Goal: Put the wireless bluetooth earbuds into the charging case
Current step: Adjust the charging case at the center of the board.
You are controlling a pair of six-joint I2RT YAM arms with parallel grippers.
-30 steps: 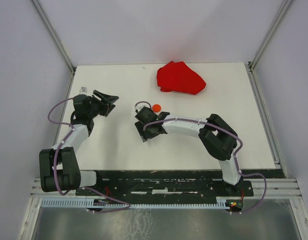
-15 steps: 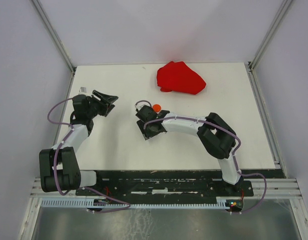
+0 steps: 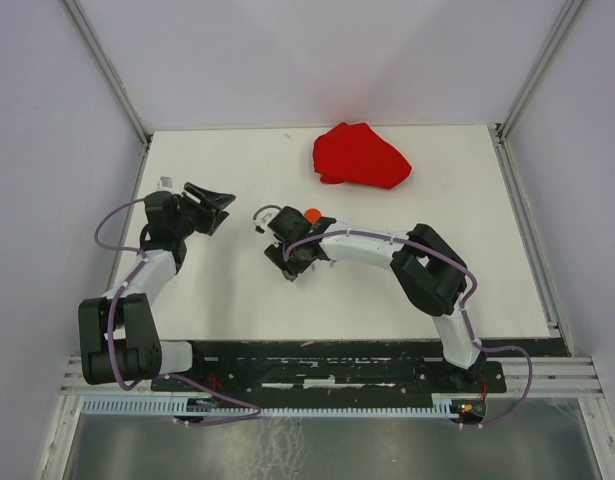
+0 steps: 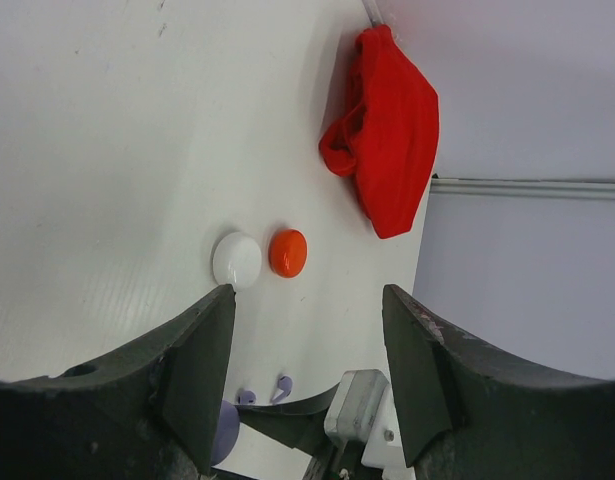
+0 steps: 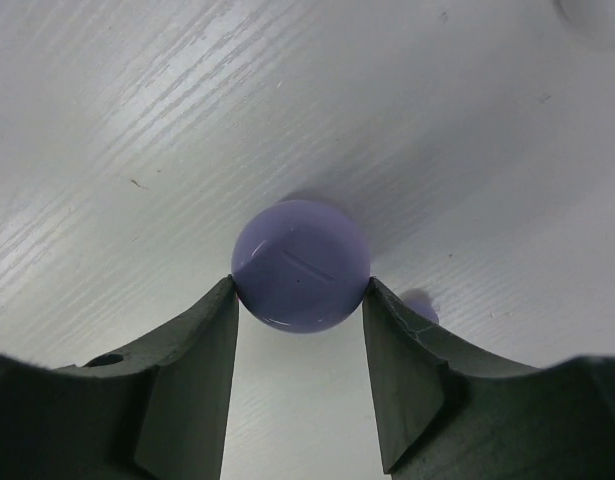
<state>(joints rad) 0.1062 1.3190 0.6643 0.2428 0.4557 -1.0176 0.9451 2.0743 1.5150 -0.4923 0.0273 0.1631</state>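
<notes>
Robot lab test cell, no domestic trace. White table (image 3: 237, 290) boxed in by plain pale walls (image 3: 47, 150) on aluminium frame posts (image 3: 105, 68). Left arm (image 3: 152, 272) and right arm (image 3: 362, 245) bolted to a black base plate (image 3: 317, 372) at the near edge. Lilac cables (image 3: 99, 232) loop loose; a slotted rail (image 3: 317, 410) runs below.

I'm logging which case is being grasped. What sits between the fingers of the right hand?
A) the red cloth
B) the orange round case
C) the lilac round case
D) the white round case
C: in the right wrist view, the lilac round case sits between the fingers of the right hand, touching both.
</notes>
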